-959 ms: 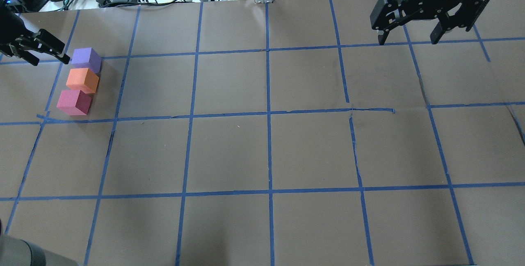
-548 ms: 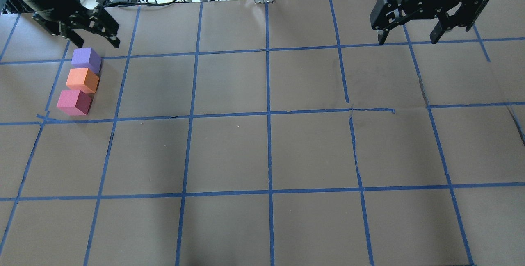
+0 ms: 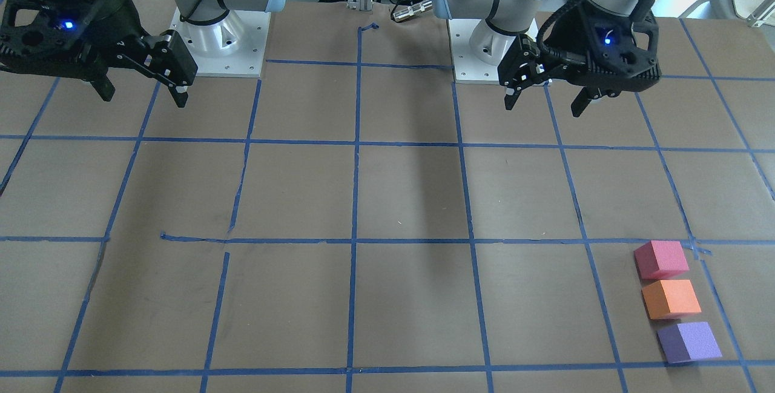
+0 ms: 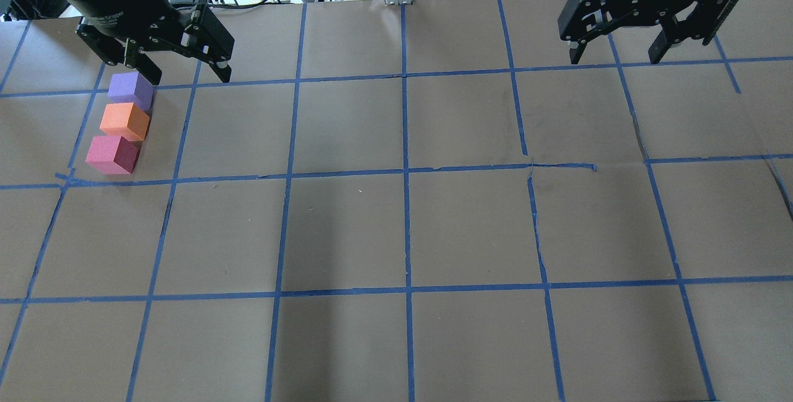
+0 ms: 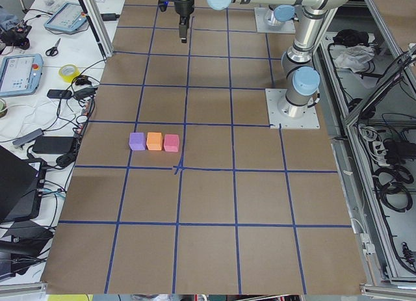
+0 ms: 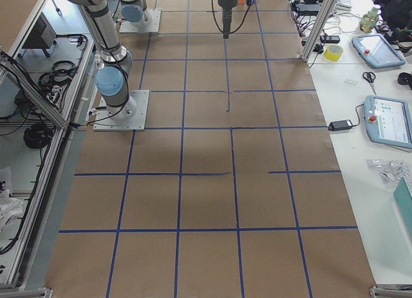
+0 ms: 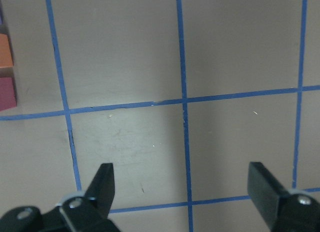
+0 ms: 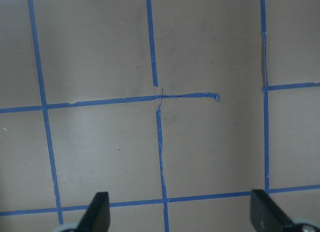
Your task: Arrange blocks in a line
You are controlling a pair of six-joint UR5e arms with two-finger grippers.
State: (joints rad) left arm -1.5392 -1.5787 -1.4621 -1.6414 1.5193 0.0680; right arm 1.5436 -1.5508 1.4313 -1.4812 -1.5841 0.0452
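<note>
In the front-facing view the left hand (image 3: 544,101) hangs at upper right, jaws spread and holding nothing. The right hand (image 3: 143,93) at upper left gapes empty too. At lower right of the bench (image 3: 412,199) the pinkish-red block (image 3: 661,259), orange block (image 3: 671,298) and purple block (image 3: 689,341) lie close together in a line. From overhead, that line sits at the frame's left, with the left hand just above its purple end in the picture. The left wrist view catches the orange and pinkish-red blocks at its left edge.
</note>
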